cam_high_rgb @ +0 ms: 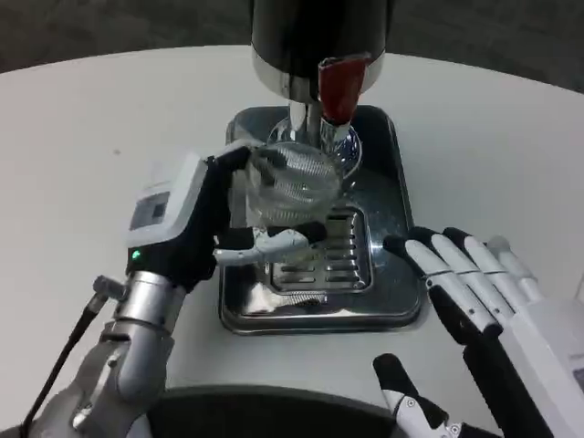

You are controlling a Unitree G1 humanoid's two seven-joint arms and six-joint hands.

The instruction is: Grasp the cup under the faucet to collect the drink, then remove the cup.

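At the centre of the white table (82, 119), a polished steel drip tray (401, 301) sat below a dark-bodied drink dispenser (301, 36) at 12 o'clock. The dispenser carried a red tap lever (339, 87) above a chrome faucet (333, 137).

1. Cup position: the clear glass cup (294, 182) was held above the tray, just left and in front of the faucet, over the far end of the slotted grate (342, 260).
2. Cup relative to the hand: the cup lay at the 2 o'clock side of the left hand (196, 224). The dark fingers wrapped the cup's wall from 9 o'clock, and the white-and-black thumb (274, 242) crossed its near side at 6 o'clock. The left hand was grasping the cup.
3. Cup orientation: the cup was held upright, long axis vertical, with its open mouth facing up. Whether it held any liquid could not be told.
4. Right hand: the right hand (474, 301) lay at 4 o'clock from the cup, just beside the tray's right rim. Its fingers were straight, spread and pointed toward 11 o'clock. It was released, grasping nothing, and stood well apart from the cup
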